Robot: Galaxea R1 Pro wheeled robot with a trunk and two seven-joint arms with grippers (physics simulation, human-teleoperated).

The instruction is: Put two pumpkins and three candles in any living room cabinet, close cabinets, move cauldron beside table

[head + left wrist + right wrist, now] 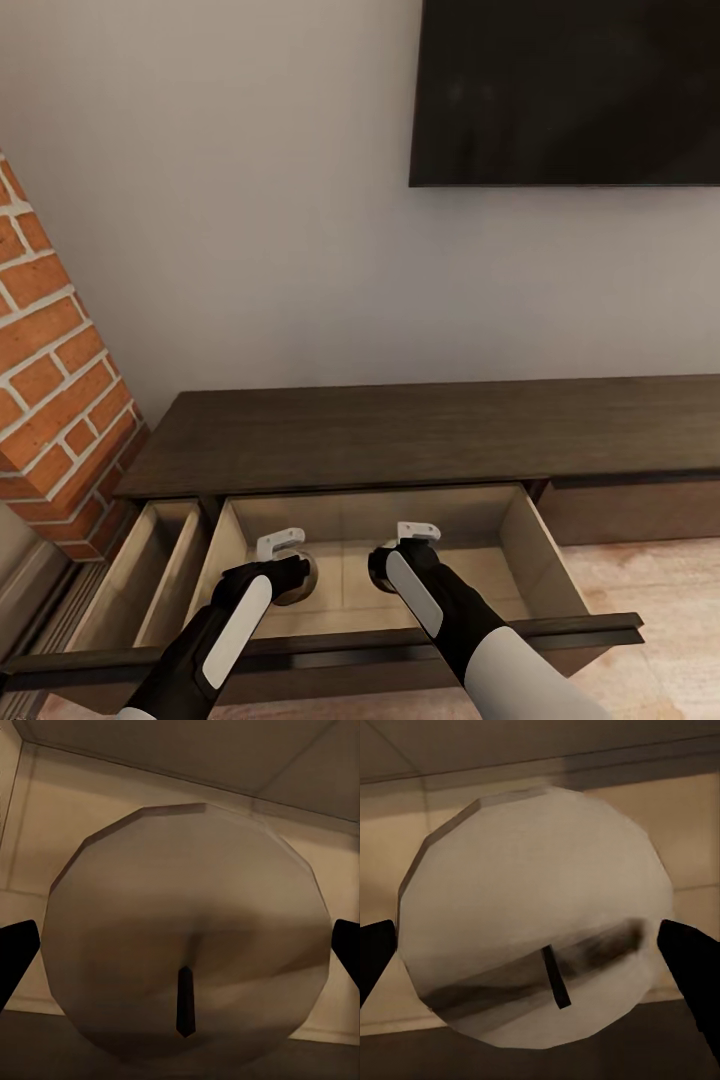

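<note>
Black arms with white panels, white brackets, black fingers (690, 960).

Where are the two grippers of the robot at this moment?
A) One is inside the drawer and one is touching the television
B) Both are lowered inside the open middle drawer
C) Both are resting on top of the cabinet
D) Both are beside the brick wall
B: in the head view the left gripper and right gripper both reach down into the pulled-out middle drawer of the cabinet, each at a pale candle.
</note>
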